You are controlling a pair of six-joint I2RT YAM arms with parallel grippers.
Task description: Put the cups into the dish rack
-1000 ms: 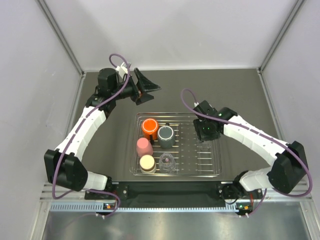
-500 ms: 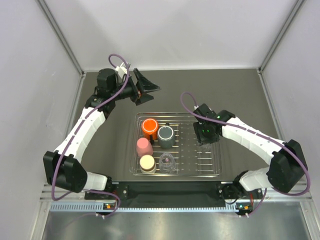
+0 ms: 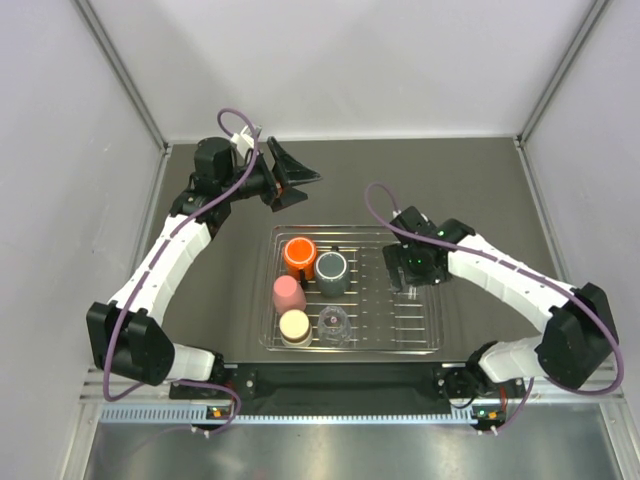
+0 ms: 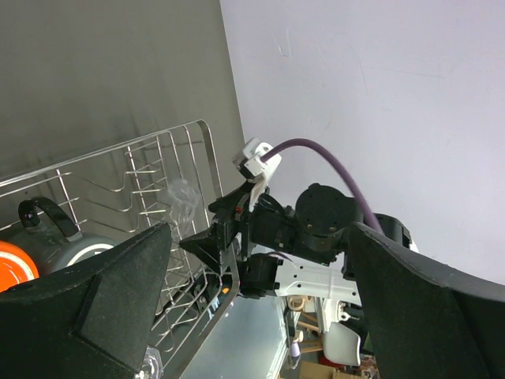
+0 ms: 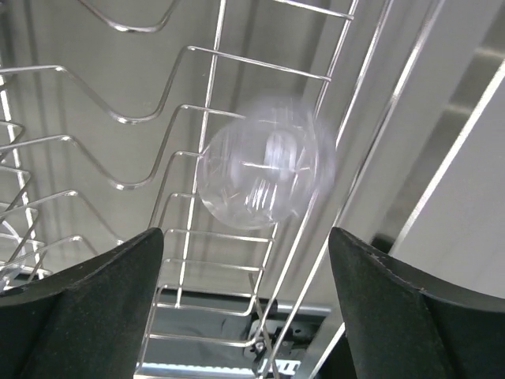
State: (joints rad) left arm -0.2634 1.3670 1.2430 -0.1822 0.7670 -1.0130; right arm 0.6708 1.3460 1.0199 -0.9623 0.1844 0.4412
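The silver dish rack (image 3: 440, 322) lies mid-table. In its left half stand an orange cup (image 3: 298, 252), a dark grey cup (image 3: 331, 268), a pink cup (image 3: 289, 292), a cream cup (image 3: 294, 325) and a clear cup (image 3: 334, 323). My right gripper (image 3: 410, 272) hovers over the rack's right half, open. In the right wrist view another clear cup (image 5: 264, 162) lies blurred on the rack wires (image 5: 213, 79), beyond the open gripper (image 5: 245, 253) and not held. My left gripper (image 3: 292, 180) is open and empty, raised beyond the rack's far left corner.
The left wrist view shows the rack's far corner (image 4: 207, 138), the clear cup (image 4: 180, 193), the grey cup (image 4: 79, 246) and the right arm's wrist (image 4: 316, 229). Grey walls enclose the table on three sides. The arm bases sit at the near edge.
My right gripper has shifted slightly toward the near side over the rack's right half. The left arm has barely moved. The cups in the rack's left half stay put.
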